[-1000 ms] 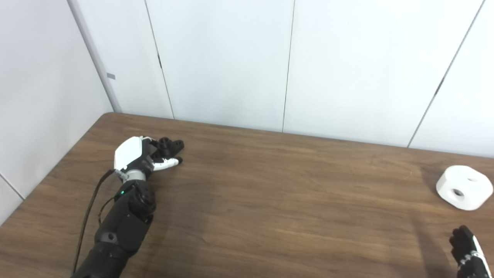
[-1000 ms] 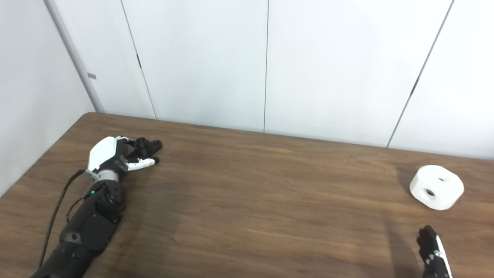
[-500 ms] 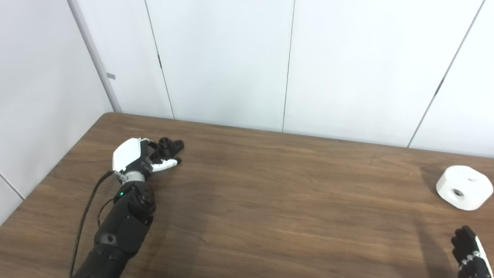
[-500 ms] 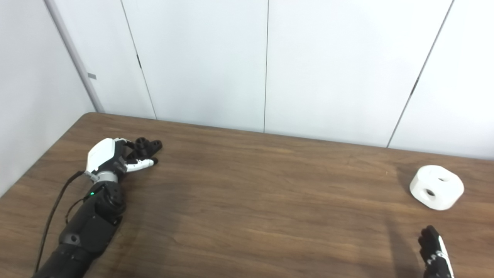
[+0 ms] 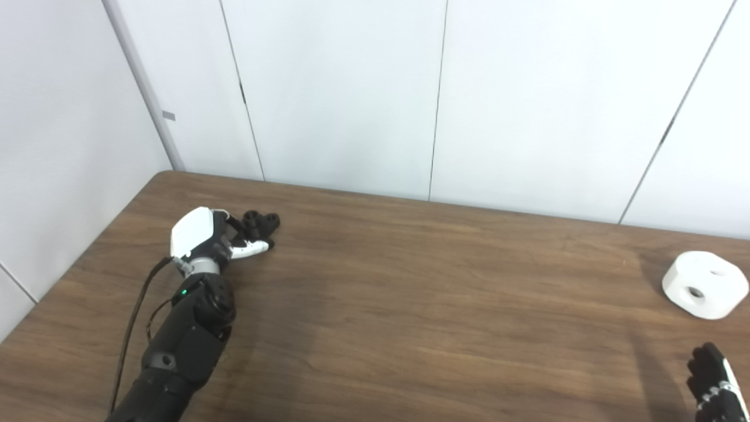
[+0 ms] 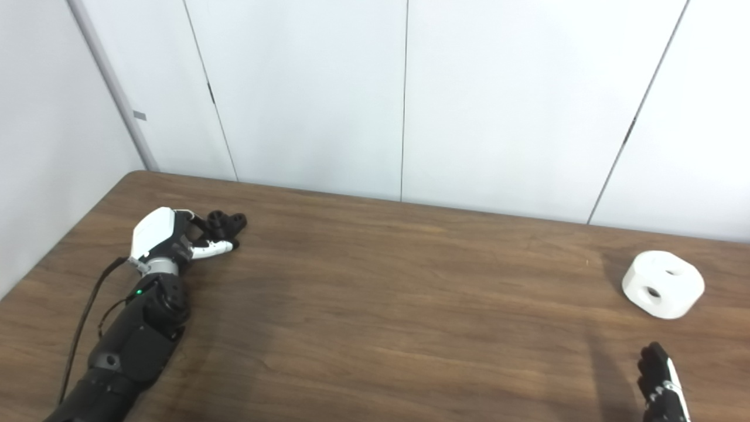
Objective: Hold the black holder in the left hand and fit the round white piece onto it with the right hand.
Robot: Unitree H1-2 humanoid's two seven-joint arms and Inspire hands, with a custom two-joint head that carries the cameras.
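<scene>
Left hand crept back slightly at black holder; fingers curled on it, grip unconfirmed.
White piece untouched; right hand idle, fingers unclear.

Two small parts lie far apart on the brown table.

The black holder is small and dark, with two round bumps on top. It sits at the far left of the table, partly hidden, so its full shape is hard to see. The round white piece is chunky, with two round holes in it. It lies tilted at the far right, all by itself.
</scene>
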